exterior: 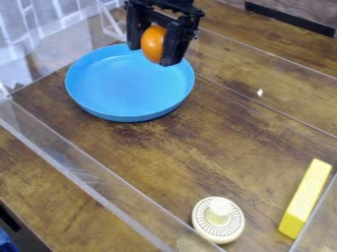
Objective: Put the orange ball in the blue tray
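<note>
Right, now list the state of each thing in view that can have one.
Jaws: closed on the ball, at the tray's far right side.
Ball: held between the jaws, not released.
Tray: upright, open side up, no ball resting in it.
Disc: flat on the table, knob up.
Block: lying flat on the table, apart from the disc.
</note>
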You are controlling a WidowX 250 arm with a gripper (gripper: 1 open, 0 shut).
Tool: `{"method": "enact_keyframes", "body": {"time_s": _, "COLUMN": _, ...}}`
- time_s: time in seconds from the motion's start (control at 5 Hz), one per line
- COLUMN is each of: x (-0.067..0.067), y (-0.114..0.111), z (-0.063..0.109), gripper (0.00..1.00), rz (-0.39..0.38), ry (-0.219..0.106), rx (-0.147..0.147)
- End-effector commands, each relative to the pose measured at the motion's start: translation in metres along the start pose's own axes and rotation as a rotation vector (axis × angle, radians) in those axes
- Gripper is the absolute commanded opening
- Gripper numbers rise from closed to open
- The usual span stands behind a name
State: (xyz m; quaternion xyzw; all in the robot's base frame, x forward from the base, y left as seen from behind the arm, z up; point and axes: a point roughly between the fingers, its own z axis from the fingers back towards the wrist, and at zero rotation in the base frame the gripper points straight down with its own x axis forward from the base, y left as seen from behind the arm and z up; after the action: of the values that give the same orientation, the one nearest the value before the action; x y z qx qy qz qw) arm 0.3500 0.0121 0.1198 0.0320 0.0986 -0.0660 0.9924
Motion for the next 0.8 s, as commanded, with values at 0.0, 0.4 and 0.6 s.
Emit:
{"method": "enact_keyframes", "body": {"time_s": 0.0, "x": -0.0138, "y": 0.0092, "z": 0.0417, "gripper": 0.00, "rz": 0.029, "ry": -0.117, "rx": 0.014}}
{"method": "enact_keyframes", "body": {"time_s": 0.4, "x": -0.0209, "y": 0.0118, "z": 0.0413, "gripper": 0.00, "rz": 0.037, "ry": -0.105, "rx": 0.012}}
{"method": "enact_keyframes", "body": {"time_s": 0.6, "x": -0.0230, "y": 0.0128, "z": 0.0405, "gripper": 0.00, "rz": 0.035, "ry": -0.099, "rx": 0.012}}
